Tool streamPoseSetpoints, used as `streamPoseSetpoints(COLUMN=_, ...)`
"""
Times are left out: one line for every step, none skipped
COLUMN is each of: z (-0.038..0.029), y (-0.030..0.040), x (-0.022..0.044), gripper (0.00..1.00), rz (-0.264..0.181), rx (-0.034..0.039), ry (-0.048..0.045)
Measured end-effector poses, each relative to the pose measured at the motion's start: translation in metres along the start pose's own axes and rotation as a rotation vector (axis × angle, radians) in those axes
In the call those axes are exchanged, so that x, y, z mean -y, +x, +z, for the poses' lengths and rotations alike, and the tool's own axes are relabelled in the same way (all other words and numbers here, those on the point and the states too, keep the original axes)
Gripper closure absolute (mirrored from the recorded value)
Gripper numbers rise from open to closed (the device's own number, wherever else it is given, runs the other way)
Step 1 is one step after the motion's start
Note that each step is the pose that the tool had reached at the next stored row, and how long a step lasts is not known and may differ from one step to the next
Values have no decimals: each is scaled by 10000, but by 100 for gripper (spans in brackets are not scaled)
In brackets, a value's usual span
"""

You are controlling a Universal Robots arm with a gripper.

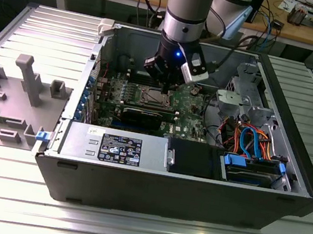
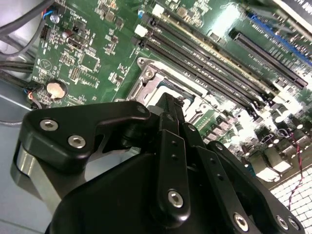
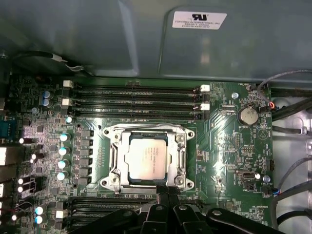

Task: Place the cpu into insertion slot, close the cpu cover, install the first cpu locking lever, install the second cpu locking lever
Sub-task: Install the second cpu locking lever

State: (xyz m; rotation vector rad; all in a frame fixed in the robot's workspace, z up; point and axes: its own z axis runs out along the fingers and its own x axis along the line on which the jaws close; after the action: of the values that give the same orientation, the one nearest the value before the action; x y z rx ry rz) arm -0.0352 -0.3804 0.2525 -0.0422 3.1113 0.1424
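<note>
In the first wrist view the end effector (image 3: 168,191) has its fingers drawn close together, holding nothing, their tips at the near edge of the cpu cover (image 3: 181,153). The cover lies flat over the insertion slot (image 3: 113,173), its frame likely meant to press the seated cpu (image 3: 145,159) down. Any locking levers are hard to make out. Beyond, memory slots (image 3: 136,100) run across the motherboard (image 3: 229,146).

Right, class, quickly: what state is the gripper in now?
Gripper: shut, fingertips together at the edge of the cpu cover, holding nothing visible.
</note>
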Motion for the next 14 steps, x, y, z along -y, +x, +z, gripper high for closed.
streamPoseSetpoints(z=0, y=0, x=9, gripper=89, rz=0, rx=0, ry=0)
streamPoseSetpoints(z=-1, y=1, x=21, gripper=89, rz=0, rx=0, ry=1)
streamPoseSetpoints(z=-1, y=1, x=23, gripper=89, rz=2, rx=0, ry=0)
streamPoseSetpoints(z=-1, y=1, x=23, gripper=89, rz=2, rx=0, ry=0)
streamPoseSetpoints(z=-1, y=0, x=23, gripper=89, rz=0, rx=0, ry=0)
streamPoseSetpoints(z=-1, y=1, x=24, gripper=89, rz=0, rx=0, ry=0)
streamPoseSetpoints(z=-1, y=1, x=24, gripper=89, rz=0, rx=-1, ry=0)
streamPoseSetpoints(z=-1, y=1, x=24, gripper=89, rz=0, rx=0, ry=0)
streamPoseSetpoints(z=-1, y=1, x=24, gripper=89, rz=0, rx=0, ry=0)
streamPoseSetpoints(z=-1, y=1, x=24, gripper=89, rz=0, rx=0, ry=0)
streamPoseSetpoints(z=-1, y=1, x=24, gripper=89, rz=0, rx=0, ry=0)
streamPoseSetpoints(z=-1, y=1, x=24, gripper=89, rz=0, rx=0, ry=0)
streamPoseSetpoints(z=-1, y=1, x=24, gripper=89, rz=1, rx=0, ry=0)
streamPoseSetpoints(z=-1, y=1, x=25, gripper=89, rz=0, rx=0, ry=0)
